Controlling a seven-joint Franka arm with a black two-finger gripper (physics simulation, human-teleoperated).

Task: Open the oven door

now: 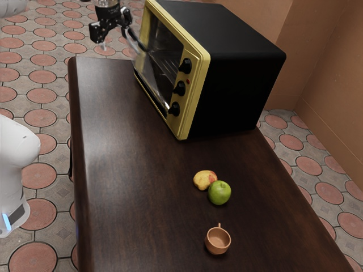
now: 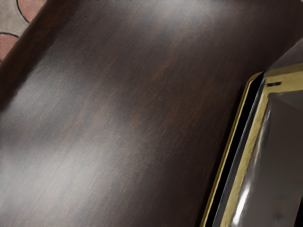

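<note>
The black gripper [image 1: 111, 28] is at the top of the exterior view, in front of the oven's upper front, with its fingers apart and nothing visible between them. Beside it, on the oven side, is the dark bar handle [image 1: 135, 41]. The oven [image 1: 238, 56] has a black body and yellow front. Its glass door [image 1: 152, 71] looks tilted a little outward, though the exact angle is hard to tell. In the wrist view, the glass door [image 2: 284, 142] and yellow edging lie beside the bare tabletop.
The brown table [image 1: 125, 170] runs along the oven's front. A yellow-red fruit [image 1: 203, 180], a green apple [image 1: 219, 193] and a small orange-brown cup [image 1: 218, 241] stand nearer the exterior camera. A brown wall [image 1: 334, 73] rises behind the oven.
</note>
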